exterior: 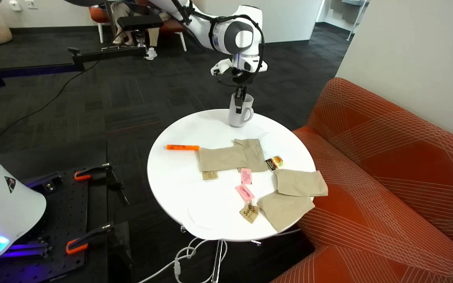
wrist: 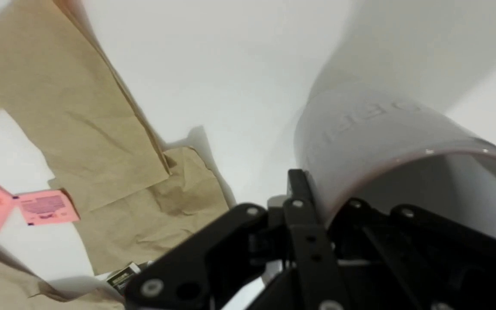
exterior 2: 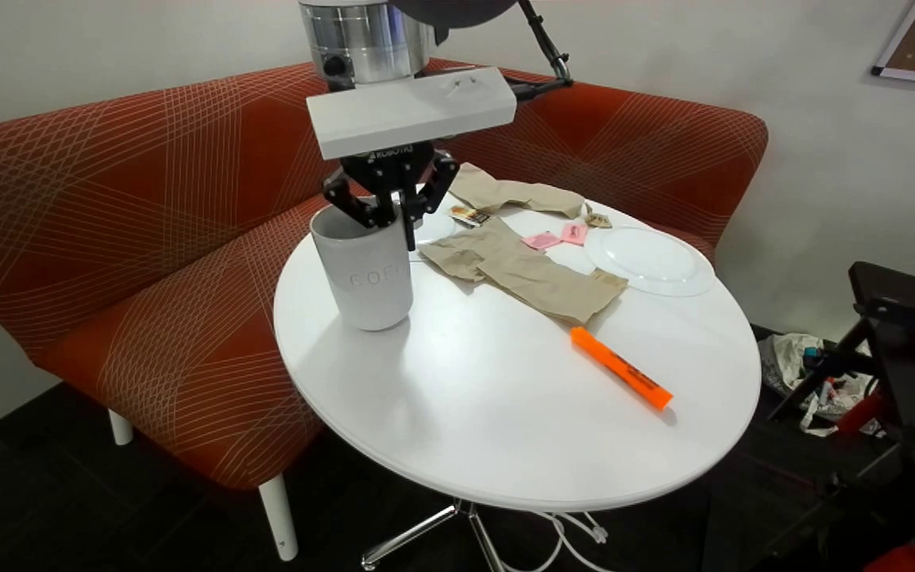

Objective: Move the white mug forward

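The white mug stands at the round table's edge [exterior: 233,114]. It also shows in an exterior view [exterior 2: 370,278], leaning slightly, and in the wrist view [wrist: 381,125], its open mouth toward the camera. Its loop handle shows in an exterior view. My gripper [exterior: 239,105] points down at the mug's rim. In the wrist view my gripper [wrist: 312,193] is shut on the mug's wall, a finger outside and the other inside the mouth. The inner fingertip is hidden. The mug's base touches the table.
The round white table [exterior: 167,177] bears tan cloths [exterior: 223,158], an orange marker [exterior 2: 620,368], pink packets [exterior: 246,176], a mustard-coloured packet [exterior: 274,162] and a clear plate [exterior 2: 648,262]. A red couch [exterior: 336,188] runs along the table's side.
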Controlling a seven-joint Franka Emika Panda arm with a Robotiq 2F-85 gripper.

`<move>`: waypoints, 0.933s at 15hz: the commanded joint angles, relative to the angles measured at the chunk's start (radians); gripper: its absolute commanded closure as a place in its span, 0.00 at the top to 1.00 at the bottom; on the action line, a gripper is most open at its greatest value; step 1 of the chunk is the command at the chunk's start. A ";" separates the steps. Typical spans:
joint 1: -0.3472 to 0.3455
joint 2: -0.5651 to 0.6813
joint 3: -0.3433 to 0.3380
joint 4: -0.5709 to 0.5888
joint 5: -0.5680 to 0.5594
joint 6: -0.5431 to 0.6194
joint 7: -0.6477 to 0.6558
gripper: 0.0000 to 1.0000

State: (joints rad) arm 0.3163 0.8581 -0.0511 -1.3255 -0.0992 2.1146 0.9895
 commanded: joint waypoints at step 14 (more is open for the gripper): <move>0.003 -0.409 -0.039 -0.689 -0.075 0.333 0.048 0.03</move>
State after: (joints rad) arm 0.3113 0.5757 -0.0820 -1.8397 -0.1449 2.3641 0.9961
